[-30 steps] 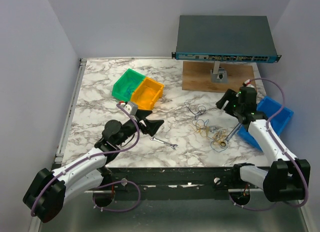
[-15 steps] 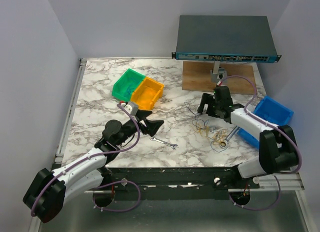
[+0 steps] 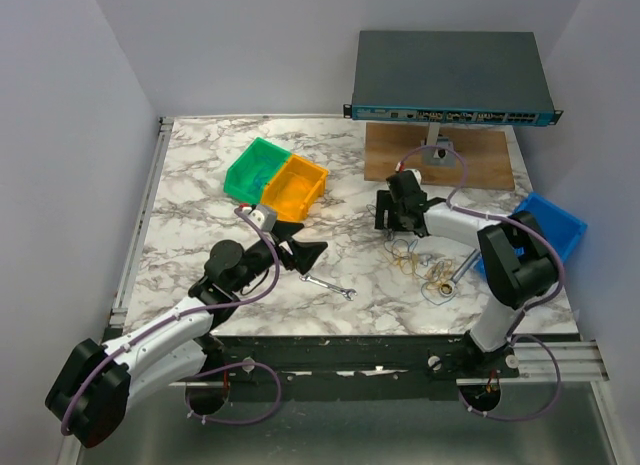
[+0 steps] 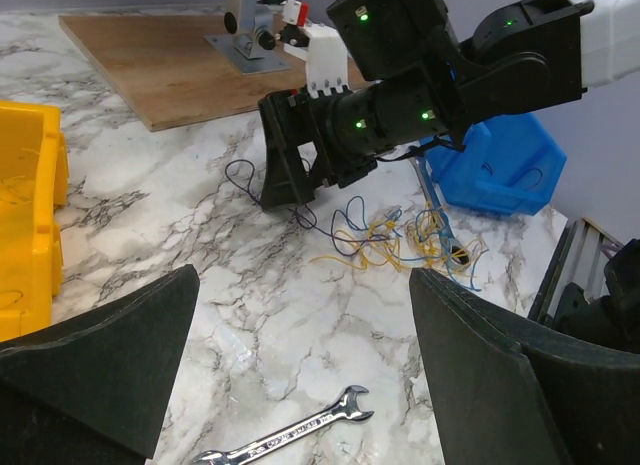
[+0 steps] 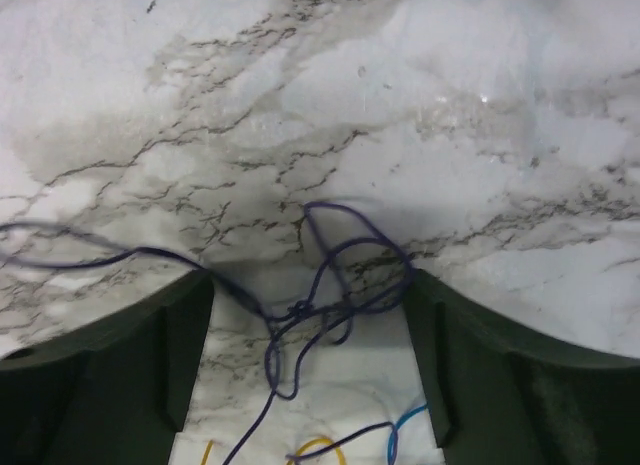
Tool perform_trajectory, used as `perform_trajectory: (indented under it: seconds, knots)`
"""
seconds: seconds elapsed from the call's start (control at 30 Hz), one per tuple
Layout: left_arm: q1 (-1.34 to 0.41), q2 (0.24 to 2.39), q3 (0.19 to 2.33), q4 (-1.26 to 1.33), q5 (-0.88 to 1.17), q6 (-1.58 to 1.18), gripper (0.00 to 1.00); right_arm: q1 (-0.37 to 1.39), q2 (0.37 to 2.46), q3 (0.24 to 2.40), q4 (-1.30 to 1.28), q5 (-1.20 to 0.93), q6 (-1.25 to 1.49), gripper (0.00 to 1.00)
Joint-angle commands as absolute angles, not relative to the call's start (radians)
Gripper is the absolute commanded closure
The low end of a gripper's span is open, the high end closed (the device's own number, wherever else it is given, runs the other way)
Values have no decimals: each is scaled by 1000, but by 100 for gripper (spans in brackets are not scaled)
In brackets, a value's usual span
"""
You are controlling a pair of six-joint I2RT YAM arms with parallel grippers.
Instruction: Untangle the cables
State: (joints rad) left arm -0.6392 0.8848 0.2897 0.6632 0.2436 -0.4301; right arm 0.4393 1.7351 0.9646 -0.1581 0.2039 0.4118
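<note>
The cables (image 3: 412, 251) lie as a small tangle of thin yellow, blue and dark wires on the marble table, right of centre. They also show in the left wrist view (image 4: 392, 237). My right gripper (image 3: 388, 217) is open and low over the far end of the bunch. Its fingers straddle the dark purple loops (image 5: 335, 275), with nothing gripped between them (image 5: 308, 285). From the left wrist view it (image 4: 305, 190) stands just above the table. My left gripper (image 3: 305, 251) is open and empty (image 4: 300, 315), well left of the cables.
A small wrench (image 3: 328, 286) lies in front of my left gripper (image 4: 290, 435). Green (image 3: 257, 169) and orange (image 3: 296, 185) bins sit at back left, a blue bin (image 3: 548, 230) at right. A network switch (image 3: 450, 75) stands over a wooden board (image 3: 440, 157).
My right arm has swung left from beside the blue bin to the dark loops at the cables' far end and come down over them. The left arm has not moved.
</note>
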Motion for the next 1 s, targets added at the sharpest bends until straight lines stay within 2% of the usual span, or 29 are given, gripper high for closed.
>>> perform_trajectory:
  seconds: [0.0, 0.13, 0.2, 0.33, 0.63, 0.8, 0.97]
  knots:
    - [-642, 867, 310, 662, 234, -413, 10, 495, 1839, 1042, -232, 352, 414, 31]
    - [-642, 856, 308, 663, 232, -410, 11, 527, 1874, 1073, -262, 415, 427, 84]
    - [-642, 859, 308, 660, 227, -410, 11, 542, 1861, 1082, -262, 411, 427, 99]
    - [-642, 866, 311, 662, 235, -410, 11, 596, 1729, 1063, -211, 358, 409, 99]
    - [-642, 892, 320, 657, 240, -421, 10, 604, 1275, 1023, -40, 24, 459, 98]
    - [-642, 903, 325, 661, 252, -428, 9, 603, 1146, 1004, 92, -23, 549, 100]
    - [-643, 925, 333, 670, 278, -431, 9, 603, 1127, 1116, 51, -3, 582, 99]
